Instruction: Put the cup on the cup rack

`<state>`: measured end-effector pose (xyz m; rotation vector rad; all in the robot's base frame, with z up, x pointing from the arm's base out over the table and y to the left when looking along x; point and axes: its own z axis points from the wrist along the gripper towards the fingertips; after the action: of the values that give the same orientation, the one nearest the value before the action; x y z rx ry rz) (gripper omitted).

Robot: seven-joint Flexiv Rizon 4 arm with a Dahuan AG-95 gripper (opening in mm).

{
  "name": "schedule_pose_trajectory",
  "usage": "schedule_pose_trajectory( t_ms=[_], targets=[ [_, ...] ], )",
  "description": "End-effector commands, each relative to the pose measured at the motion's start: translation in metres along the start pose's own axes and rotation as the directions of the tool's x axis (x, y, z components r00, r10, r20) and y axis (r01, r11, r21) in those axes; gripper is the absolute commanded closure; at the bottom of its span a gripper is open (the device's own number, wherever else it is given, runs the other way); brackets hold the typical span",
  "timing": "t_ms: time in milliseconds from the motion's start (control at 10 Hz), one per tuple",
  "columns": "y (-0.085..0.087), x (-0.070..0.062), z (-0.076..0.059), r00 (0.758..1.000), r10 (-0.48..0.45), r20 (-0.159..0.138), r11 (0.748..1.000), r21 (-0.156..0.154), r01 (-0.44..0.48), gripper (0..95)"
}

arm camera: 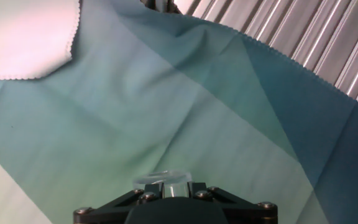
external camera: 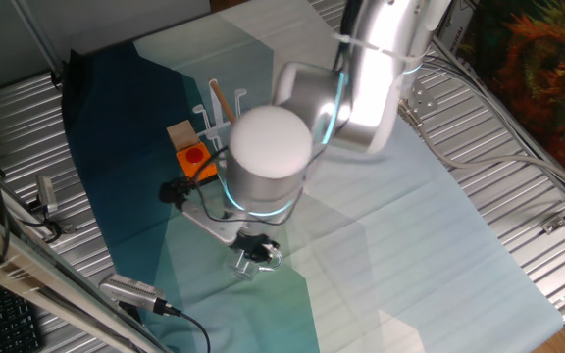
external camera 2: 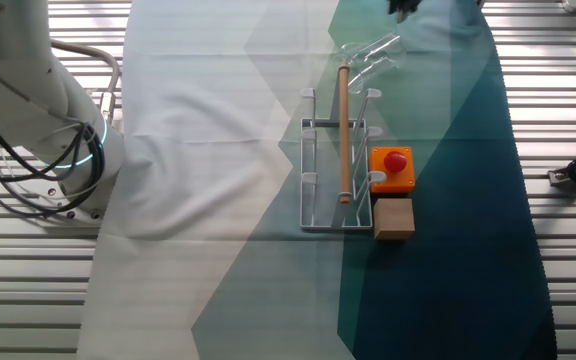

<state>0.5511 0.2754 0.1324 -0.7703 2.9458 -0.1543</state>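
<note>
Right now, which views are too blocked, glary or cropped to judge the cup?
One fixed view: the arm hides most of the cup rack, and glare whitens its cap. The other fixed view: the gripper is cropped. Hand view: only the cup rim shows, at the bottom edge.

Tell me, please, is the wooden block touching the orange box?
Touching. In the other fixed view the wooden block sits flush against the near edge of the orange box, with no cloth visible between them.
</note>
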Motion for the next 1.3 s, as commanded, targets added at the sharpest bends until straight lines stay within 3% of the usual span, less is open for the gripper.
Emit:
schedule_pose_trajectory(
  t_ms=[100,600,1300],
  targets=[
    [0.006,0.004,0.000,1.000,0.009,0.001,1.000,0.002,-0.009,76.0],
    [0.027,0.010,0.001,0.999,0.036,-0.004,0.999,0.033,-0.036,76.0],
    [0.040,0.006,0.019,0.999,0.048,-0.010,0.997,0.060,-0.048,76.0]
  ],
)
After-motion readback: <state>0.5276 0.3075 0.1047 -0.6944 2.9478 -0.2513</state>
